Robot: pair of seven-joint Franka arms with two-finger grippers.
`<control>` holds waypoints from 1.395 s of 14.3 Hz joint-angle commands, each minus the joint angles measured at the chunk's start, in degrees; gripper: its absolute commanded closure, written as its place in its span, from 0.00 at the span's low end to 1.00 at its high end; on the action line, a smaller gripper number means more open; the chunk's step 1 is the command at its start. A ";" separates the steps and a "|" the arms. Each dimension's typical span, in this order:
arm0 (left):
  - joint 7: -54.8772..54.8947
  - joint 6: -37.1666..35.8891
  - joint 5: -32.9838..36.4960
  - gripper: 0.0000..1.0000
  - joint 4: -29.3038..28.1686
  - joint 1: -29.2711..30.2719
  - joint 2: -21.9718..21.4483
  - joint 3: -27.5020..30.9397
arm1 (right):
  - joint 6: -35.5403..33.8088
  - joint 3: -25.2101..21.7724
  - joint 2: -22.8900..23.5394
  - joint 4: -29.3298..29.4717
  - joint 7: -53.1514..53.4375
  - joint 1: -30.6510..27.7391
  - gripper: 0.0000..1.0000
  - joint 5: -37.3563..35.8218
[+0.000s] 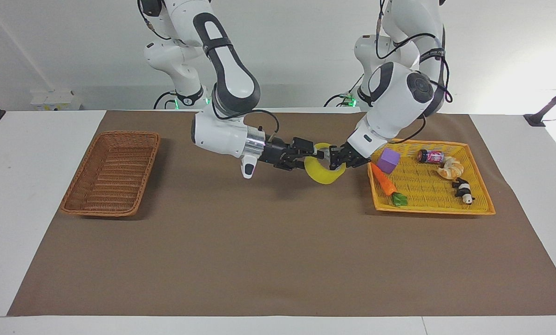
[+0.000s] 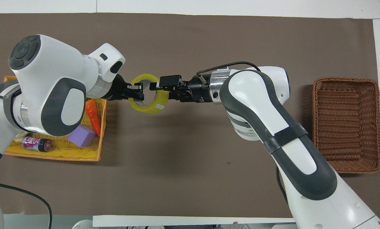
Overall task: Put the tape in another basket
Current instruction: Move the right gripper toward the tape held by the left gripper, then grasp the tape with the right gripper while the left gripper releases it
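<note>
Yellow tape hangs between both grippers, wicker basket well apart.

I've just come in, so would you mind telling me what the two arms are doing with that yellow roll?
It is a handover in mid-air. The left hand holds the tape by one side of its ring, up over the brown mat beside the yellow tray. The right hand has reached in from the other side, with one finger inside the ring, and looks about to take it. The wicker basket at the right arm's end of the table has nothing in it yet.
</note>
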 commanded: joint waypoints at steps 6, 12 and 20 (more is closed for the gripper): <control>0.11 -0.58 -0.91 0.98 0.43 0.20 -0.04 0.06 | -0.29 0.34 -1.47 -3.13 -4.74 -0.03 1.00 0.72; -0.33 -1.63 0.14 0.00 6.12 0.72 -0.99 0.68 | -0.64 0.25 -1.47 -3.04 -4.74 -0.20 1.00 0.63; 11.06 -9.45 20.58 0.00 9.84 26.01 -6.19 1.73 | -14.05 -0.19 -5.07 -2.69 -4.74 -14.40 1.00 -15.60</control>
